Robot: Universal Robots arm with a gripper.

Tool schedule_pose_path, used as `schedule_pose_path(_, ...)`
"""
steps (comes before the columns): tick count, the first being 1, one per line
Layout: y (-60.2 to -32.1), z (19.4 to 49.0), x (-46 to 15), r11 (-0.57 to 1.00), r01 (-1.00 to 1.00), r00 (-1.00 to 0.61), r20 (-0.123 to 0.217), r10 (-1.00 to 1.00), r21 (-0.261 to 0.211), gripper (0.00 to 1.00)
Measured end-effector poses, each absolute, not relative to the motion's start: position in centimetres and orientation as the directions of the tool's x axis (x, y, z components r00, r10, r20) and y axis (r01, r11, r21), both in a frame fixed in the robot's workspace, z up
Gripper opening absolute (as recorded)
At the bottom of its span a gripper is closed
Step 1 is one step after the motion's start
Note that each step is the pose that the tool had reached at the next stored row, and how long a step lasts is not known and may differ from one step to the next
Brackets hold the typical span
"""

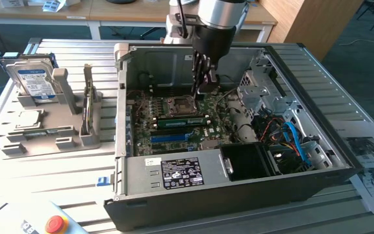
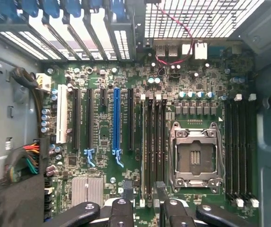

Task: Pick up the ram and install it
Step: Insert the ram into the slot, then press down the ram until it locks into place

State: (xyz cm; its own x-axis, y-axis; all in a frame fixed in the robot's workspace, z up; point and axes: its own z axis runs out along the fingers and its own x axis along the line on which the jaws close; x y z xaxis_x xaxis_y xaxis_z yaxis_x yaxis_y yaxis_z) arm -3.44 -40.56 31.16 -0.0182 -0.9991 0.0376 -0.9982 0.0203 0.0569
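A big slatted table [image 1: 44, 185] holds an open computer case [image 1: 239, 195]; the arm [image 1: 219, 19] reaches down into the case from above; the green board [image 2: 196, 85] lies flat on the case floor; a grey rack [image 1: 50, 141] sits on the table at the exterior view's left, just beside the case; a hard drive [image 1: 34, 80] stands up in the rack, and a thin board [image 1: 88, 97] stands on edge in it too; the ram [image 1: 180, 122], a long green stick, sits in a slot inside the case, between the socket [image 1: 177, 104] and a blue slot [image 1: 171, 138]; the gripper [image 1: 206, 88] hangs over the board near the socket, above the row of slots; its fingers [image 2: 128, 189] are part open and hold nothing; the ram is not in them; a small square chip [image 1: 29, 118] lies flat in the rack.
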Motion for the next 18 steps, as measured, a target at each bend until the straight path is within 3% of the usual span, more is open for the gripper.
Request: schedule_pose_path(18, -40.6, 32.5, -3.4, 0.020, -0.998, -0.018, 0.040, -0.999, 0.057, 0.31)
